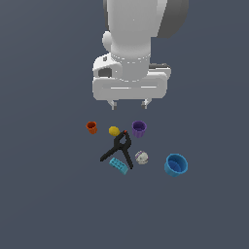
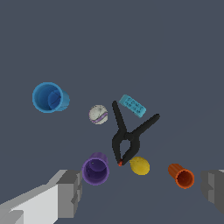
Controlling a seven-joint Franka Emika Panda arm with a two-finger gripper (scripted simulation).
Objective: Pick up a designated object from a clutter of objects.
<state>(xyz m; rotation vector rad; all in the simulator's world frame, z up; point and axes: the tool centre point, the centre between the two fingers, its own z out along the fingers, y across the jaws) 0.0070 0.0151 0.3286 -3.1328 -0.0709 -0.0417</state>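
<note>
Item: turquoise brick (image 1: pixel 118 165), lying against the black clamp (image 1: pixel 119 147).
Gripper (image 1: pixel 130 103) high, fingers apart, empty; best descend avoiding clamp handles.

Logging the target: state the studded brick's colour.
Turquoise. The brick shows best in the wrist view, beside the black clamp.

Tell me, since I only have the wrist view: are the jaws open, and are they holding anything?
Observer: The exterior view shows both jaws apart, with nothing between them.
Reviewer: How near are they to the turquoise brick?
Observer: Not near. They hang well above everything. The brick lies untouched between the handle ends of the black clamp.
Reviewer: What are they lined up with?
Observer: In that picture, roughly the yellow ball and the purple cup, though depth is hard to judge.
</note>
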